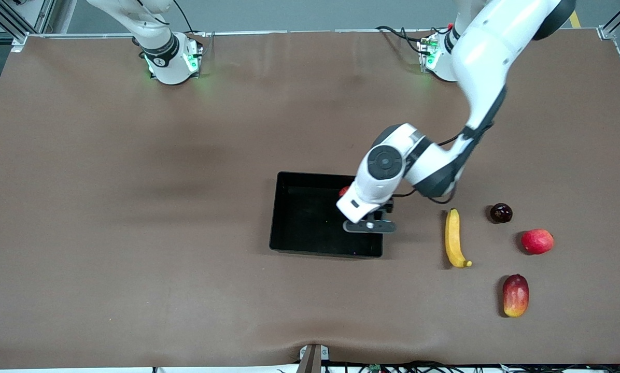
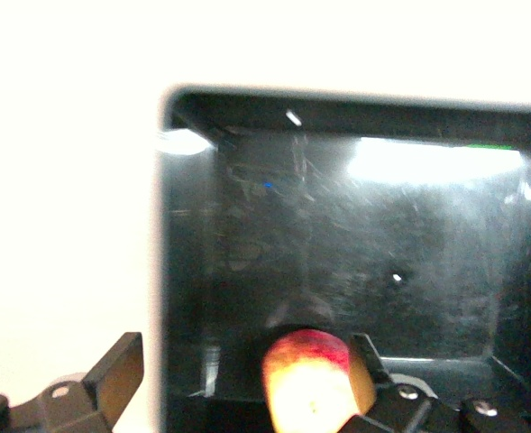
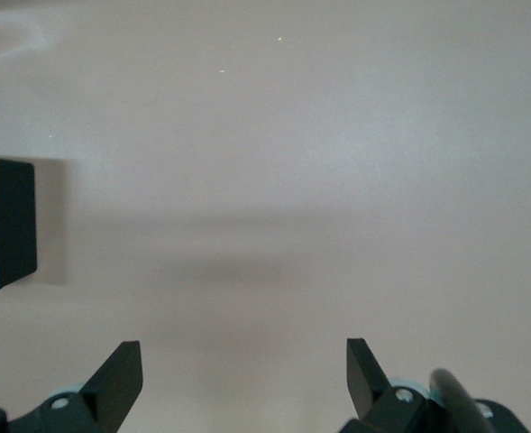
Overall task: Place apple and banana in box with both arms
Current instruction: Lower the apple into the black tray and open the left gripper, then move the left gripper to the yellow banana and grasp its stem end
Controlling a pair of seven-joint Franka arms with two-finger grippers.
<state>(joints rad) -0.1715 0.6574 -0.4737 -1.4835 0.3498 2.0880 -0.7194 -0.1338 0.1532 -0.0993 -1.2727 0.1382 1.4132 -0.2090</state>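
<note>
So our left hand [image 1: 368, 216] is hanging over the box [image 1: 284, 217], at the end toward the left arm, and its fingers [image 2: 121, 365] are spread wide. The apple [image 2: 312, 379] sits against one finger only, nothing is squeezing it. In the front view we just catch a sliver of red [image 1: 344, 191] poking out from under the wrist, inside the box wall, so we'd guess it's been let go or is about to settle on the floor of the box. Makes sense to open up low and inside the walls so it can't roll off onto the bench [image 1: 134, 207].

Apart from the apple, the box looks empty: scuffed black floor with glare on it.

The banana [image 1: 454, 238] is lying on the bench, well apart from the box, toward the left arm's end. It's on its side with the stem end nearer the front camera. Next to it are the ones we don't want: a dark plum-like thing [image 1: 501, 213], a plainer red fruit [image 1: 537, 241], and a mango [image 1: 515, 295] nearest the camera.

Our right hand [image 3: 238, 379] is waiting with fingers spread, holding nothing, over bare bench with a corner of the box in its view. Only that arm's base, lower link and a bit of its hand show from the front.

Banana's still to do.
</note>
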